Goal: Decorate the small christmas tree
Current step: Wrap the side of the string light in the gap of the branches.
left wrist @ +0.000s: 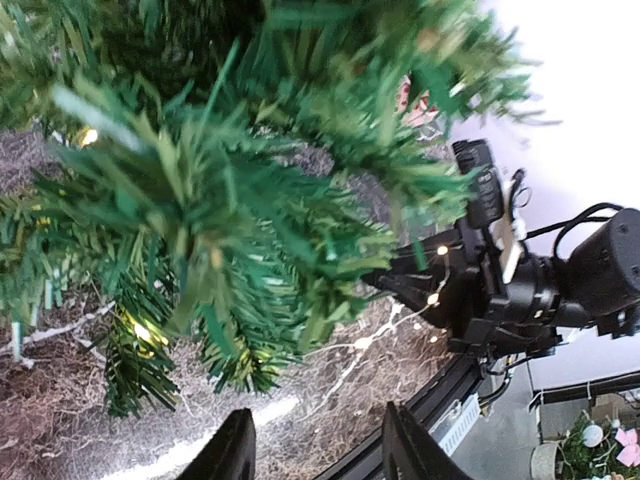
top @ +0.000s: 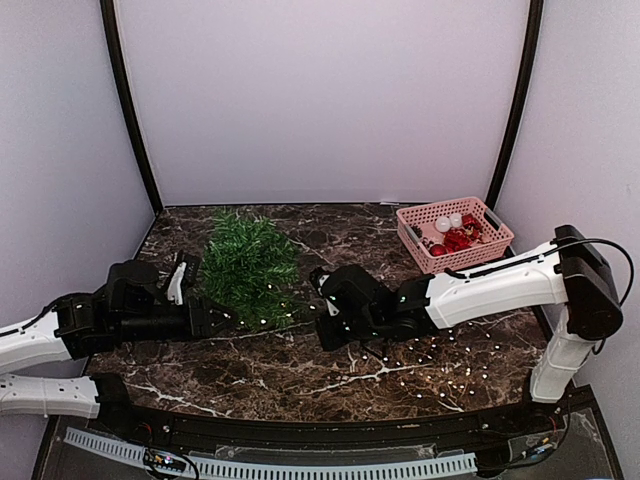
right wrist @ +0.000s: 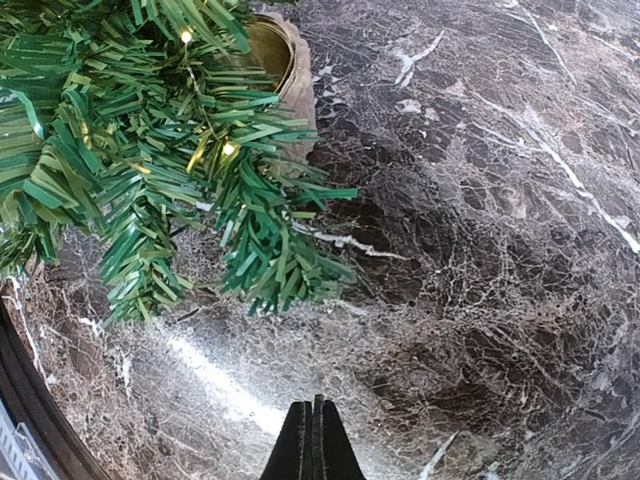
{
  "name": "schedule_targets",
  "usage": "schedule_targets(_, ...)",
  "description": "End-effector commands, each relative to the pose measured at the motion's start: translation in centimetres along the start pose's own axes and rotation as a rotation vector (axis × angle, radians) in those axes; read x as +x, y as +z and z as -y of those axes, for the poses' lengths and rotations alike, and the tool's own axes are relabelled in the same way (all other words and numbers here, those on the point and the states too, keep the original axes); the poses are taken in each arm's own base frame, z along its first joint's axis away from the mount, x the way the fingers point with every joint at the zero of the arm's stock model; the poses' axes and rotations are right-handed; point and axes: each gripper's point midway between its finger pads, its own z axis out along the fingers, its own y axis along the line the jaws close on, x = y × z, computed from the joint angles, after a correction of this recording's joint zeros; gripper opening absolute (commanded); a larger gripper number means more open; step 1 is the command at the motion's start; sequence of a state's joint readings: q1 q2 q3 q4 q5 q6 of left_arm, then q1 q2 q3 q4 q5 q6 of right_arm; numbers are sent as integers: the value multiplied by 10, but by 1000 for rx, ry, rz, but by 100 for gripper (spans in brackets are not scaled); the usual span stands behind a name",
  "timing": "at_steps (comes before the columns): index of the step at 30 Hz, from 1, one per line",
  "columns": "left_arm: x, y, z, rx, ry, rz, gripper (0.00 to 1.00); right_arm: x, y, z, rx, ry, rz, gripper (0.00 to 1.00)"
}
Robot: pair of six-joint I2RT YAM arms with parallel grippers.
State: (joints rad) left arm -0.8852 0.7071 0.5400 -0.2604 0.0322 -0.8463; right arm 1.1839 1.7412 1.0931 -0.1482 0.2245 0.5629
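Green plastic needles, soft, springy; tree (top: 248, 265) likely light, tippy. Best hold low, near base (right wrist: 290, 80). My left hand (left wrist: 315, 445) parted partway, empty; right hand (right wrist: 313, 415) pinched closed, nothing visible in it.

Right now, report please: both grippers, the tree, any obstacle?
Left gripper open, empty, under the lower branches. Right gripper shut, close by. Small christmas tree upright, lights glowing. Loose light string trails off rightward.
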Motion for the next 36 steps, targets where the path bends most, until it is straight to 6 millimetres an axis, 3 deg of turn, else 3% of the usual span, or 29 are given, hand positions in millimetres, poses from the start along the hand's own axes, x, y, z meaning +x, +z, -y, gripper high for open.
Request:
schedule_targets(1,6,10,-3,13,-34,-7,47,-13,0,-12,-33,12,46,0)
schedule_targets(8,12,21,-10,8,-62,-9,49,-13,1,-13,-35,10,47,0)
schedule_targets(22,5,33,-24,-58,-69,41,27,-11,0,-11,-33,17,45,0)
schedule_targets(32,7,37,-31,-91,-82,38,30,-5,0,-12,-40,6,34,0)
schedule_targets(36,6,39,-29,-82,-80,44,25,-4,0,-13,-38,4,35,0)
